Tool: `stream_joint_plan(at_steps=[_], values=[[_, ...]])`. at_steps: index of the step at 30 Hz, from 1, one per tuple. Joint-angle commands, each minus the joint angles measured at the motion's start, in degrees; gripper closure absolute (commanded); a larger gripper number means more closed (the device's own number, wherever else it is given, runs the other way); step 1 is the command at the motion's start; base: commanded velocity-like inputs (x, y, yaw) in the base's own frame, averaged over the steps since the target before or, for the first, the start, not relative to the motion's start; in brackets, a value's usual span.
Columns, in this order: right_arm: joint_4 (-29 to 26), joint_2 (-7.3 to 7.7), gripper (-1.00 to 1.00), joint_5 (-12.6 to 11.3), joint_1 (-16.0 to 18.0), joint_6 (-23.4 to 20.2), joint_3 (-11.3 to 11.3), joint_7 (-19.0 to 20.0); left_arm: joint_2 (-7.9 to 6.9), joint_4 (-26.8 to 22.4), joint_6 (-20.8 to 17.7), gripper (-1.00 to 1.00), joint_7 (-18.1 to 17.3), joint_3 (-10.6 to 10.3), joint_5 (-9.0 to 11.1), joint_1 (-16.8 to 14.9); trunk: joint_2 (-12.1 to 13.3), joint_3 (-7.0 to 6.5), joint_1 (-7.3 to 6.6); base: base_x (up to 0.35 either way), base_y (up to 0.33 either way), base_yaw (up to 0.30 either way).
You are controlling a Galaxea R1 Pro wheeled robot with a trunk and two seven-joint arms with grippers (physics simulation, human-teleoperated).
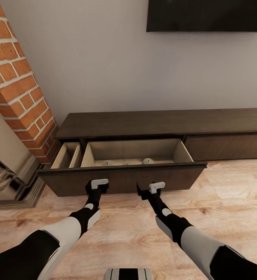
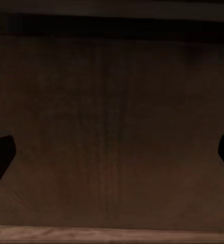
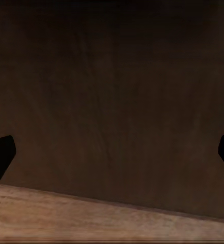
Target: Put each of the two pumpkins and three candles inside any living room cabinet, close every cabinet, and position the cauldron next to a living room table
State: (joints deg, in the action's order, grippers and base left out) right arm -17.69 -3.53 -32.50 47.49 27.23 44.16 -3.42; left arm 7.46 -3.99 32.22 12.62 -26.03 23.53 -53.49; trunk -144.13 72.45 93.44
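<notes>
Left arm: stretched to 12 o'clock, left gripper against the drawer front, jaws wide.
Right arm: same, right gripper, jaws wide.
Cabinet: drawer pulled out; pale lumps inside, unclear.
Room: bare floor at 2 o'clock.

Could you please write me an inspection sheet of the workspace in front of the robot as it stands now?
Surface: pale wood floor; cabinet top bare.
Job's things: long dark-brown cabinet against the wall, its left drawer pulled open; pale inside holds a small pale rounded thing I cannot identify.
Clutter: nothing seen.
Grippers: left gripper and right gripper both at the drawer front; in the wrist views the fingers stand wide apart, holding nothing.
Cables: nothing seen.
Surroundings: brick column at left, grey wall, dark screen above.
</notes>
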Motion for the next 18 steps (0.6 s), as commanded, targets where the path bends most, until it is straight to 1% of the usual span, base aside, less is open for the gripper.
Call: stream_joint_plan(at_steps=[1, 10, 16, 18], values=[[0.0, 0.01, -1.0, -0.3, 0.1, 0.2, 0.5, -0.4, 0.01, 0.0, 0.1, -1.0, 0.4, -0.5, 0.2, 0.0, 0.0, 0.27, 0.01, 0.0, 0.0, 0.0], [0.0, 0.01, -1.0, -0.3, 0.1, 0.3, 0.5, -0.4, 0.01, 0.0, 0.1, -1.0, 0.4, -0.5, 0.2, 0.0, 0.0, 0.27, 0.01, 0.0, 0.0, 0.0], [0.0, 0.01, -1.0, -0.3, 0.1, 0.3, 0.5, -0.4, 0.01, 0.0, 0.1, -1.0, 0.4, -0.5, 0.2, 0.0, -0.1, 1.6, 0.17, 0.0, 0.0, 0.0], [0.0, 0.01, -1.0, -0.3, 0.1, 0.3, 0.5, -0.4, 0.01, 0.0, 0.1, -1.0, 0.4, -0.5, 0.2, 0.0, -0.1, 1.6, 0.17, 0.0, 0.0, 0.0]])
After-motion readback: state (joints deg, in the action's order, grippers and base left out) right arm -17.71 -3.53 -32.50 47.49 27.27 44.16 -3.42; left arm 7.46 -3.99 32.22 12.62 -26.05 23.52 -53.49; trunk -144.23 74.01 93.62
